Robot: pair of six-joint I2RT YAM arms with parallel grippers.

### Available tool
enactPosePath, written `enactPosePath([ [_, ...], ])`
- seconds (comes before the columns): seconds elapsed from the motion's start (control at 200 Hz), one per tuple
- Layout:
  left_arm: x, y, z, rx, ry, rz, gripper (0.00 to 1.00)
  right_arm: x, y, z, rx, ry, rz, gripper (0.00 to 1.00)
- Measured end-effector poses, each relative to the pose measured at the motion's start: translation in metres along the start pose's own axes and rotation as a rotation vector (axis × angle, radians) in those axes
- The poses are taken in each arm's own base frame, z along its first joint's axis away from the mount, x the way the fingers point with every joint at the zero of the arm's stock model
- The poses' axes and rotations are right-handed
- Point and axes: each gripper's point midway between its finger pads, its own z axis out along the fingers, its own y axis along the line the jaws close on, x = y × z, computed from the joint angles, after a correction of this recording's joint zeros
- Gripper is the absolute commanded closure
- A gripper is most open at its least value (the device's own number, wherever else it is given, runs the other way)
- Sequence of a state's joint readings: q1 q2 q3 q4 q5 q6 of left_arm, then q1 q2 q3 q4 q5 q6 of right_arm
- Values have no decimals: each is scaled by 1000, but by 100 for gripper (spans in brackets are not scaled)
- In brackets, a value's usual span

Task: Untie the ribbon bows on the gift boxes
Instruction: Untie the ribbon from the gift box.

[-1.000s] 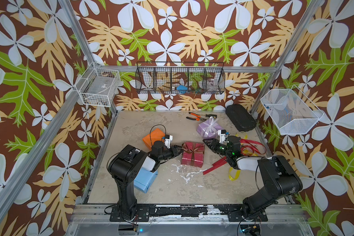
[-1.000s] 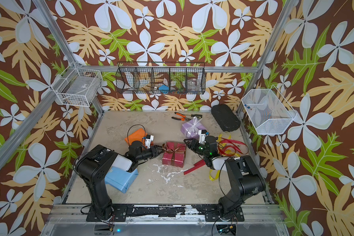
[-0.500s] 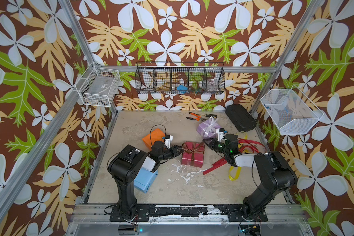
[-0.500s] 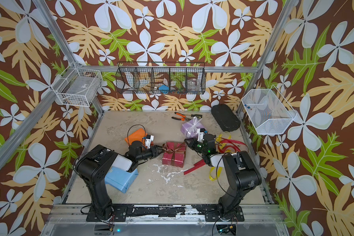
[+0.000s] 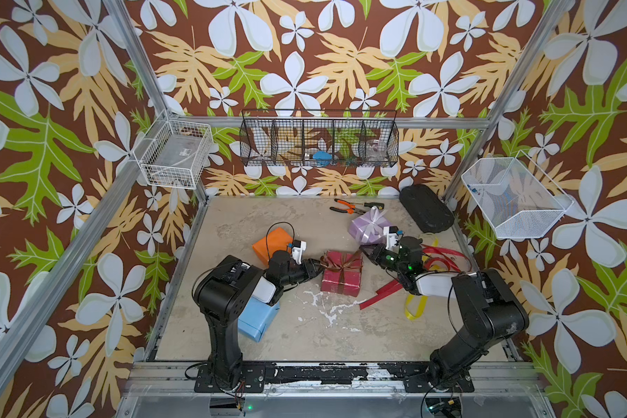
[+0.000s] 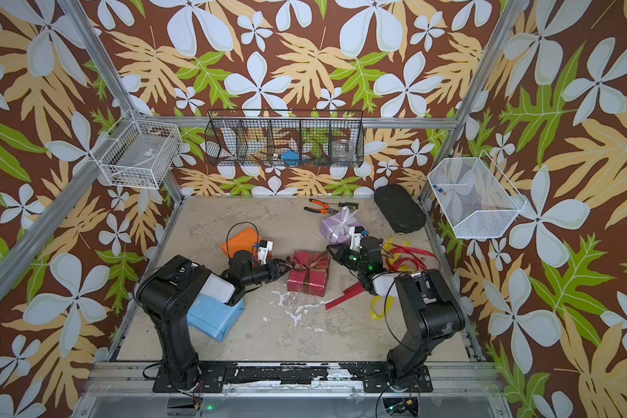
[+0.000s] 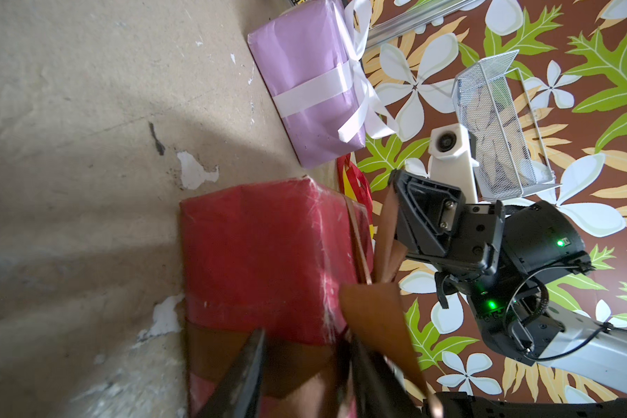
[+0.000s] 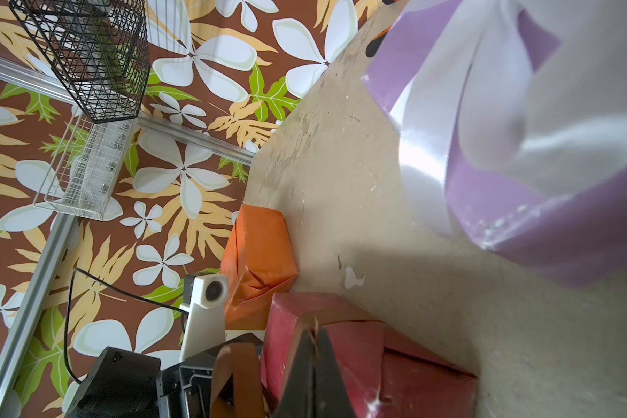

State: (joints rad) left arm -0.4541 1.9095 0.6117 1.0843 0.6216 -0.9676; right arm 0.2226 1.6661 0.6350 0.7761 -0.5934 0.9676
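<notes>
Jaws shut, the right gripper [image 8: 314, 343] pinches a tail of the brown satin ribbon [image 7: 373, 318], which the left wrist view shows running to the bow, while the left gripper [image 5: 315, 267], jaws apart, sits at the dark red glossy paper box [image 5: 341, 280] mid-worktop [image 5: 304, 224]; both top views show the red satin ribbon [image 5: 379, 296] and yellow satin ribbon [image 5: 411, 311] already loose, and the white satin bow [image 5: 376, 215] on the lilac paper box [image 5: 362, 231] still tied.

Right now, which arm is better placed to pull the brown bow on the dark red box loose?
Right. The right gripper is shut at a tail of the brown ribbon on the dark red box, apparently pinching it, ready to pull. The left gripper stands open at the opposite loop.
</notes>
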Motion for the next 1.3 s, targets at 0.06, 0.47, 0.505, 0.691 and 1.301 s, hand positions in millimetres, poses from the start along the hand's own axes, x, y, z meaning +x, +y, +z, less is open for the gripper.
enactPosePath([
  [0.06, 0, -3, 0, 14, 1, -6, 84, -1, 2, -1, -4, -3, -6, 100],
  [0.47, -1, -11, -2, 40, 0, 4, 100, -4, 10, -5, -9, -8, -37, 100],
  [0.505, -1, -10, -3, 39, -2, 5, 100, -5, 11, -7, -8, -9, -40, 100],
  [0.691, -2, -1, -11, 4, -11, 8, 100, -18, 7, -18, 21, -48, -54, 100],
  [1.301, -20, 20, -63, -63, -110, -25, 100, -52, -38, -80, 165, -203, -17, 100],
])
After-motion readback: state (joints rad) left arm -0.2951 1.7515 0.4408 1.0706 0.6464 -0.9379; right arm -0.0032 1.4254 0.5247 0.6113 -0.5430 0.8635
